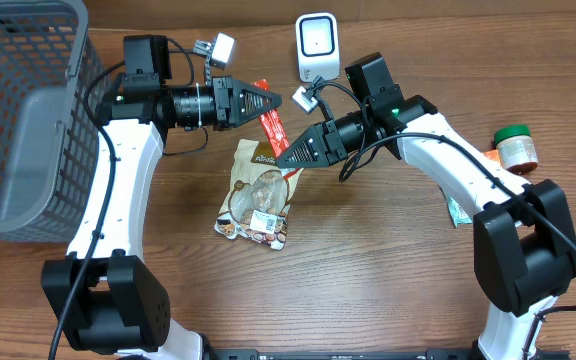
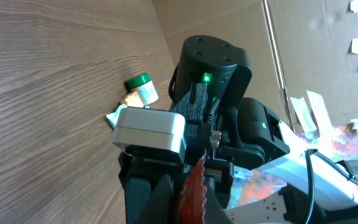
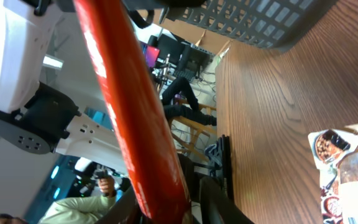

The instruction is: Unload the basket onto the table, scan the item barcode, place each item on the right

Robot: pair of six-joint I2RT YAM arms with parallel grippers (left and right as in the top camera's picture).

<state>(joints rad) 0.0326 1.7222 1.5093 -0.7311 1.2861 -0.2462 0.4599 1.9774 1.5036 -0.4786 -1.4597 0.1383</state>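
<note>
Although the grey wire basket (image 1: 8, 50) stands well to the left of the barcode scanner (image 1: 315, 42), only its own mesh shows inside it from overhead. Well to the scanner's right, a green-capped jar (image 1: 515, 147) lies on its side with its lid on, and its contents cannot be made out.

Just in front of the scanner, raised off the surface (image 1: 368, 290), the red stick packet (image 1: 271, 128) is clamped near its upper end in the left claw (image 1: 268, 100), whose fingers are pressed together on it. The right claw (image 1: 286, 158) meets the packet's lower end with its jaws either side of the strip, but I cannot tell whether they pinch it. Further in front of the scanner, a snack pouch (image 1: 256, 195) lies flat on the wood.

Only the overhead view shows the scanner and both claws together. The left wrist view gives just the packet's serrated red end (image 2: 194, 193) between its fingers, facing the right arm's black wrist, with the jar (image 2: 140, 87) beyond. The right wrist view shows the packet (image 3: 129, 112) as a long blurred red bar, plus the basket (image 3: 260, 18) and a corner of the pouch (image 3: 347, 168).

Print on the packet is too blurred to read in any view. The right arm partly covers a flat packet (image 1: 458, 212).
</note>
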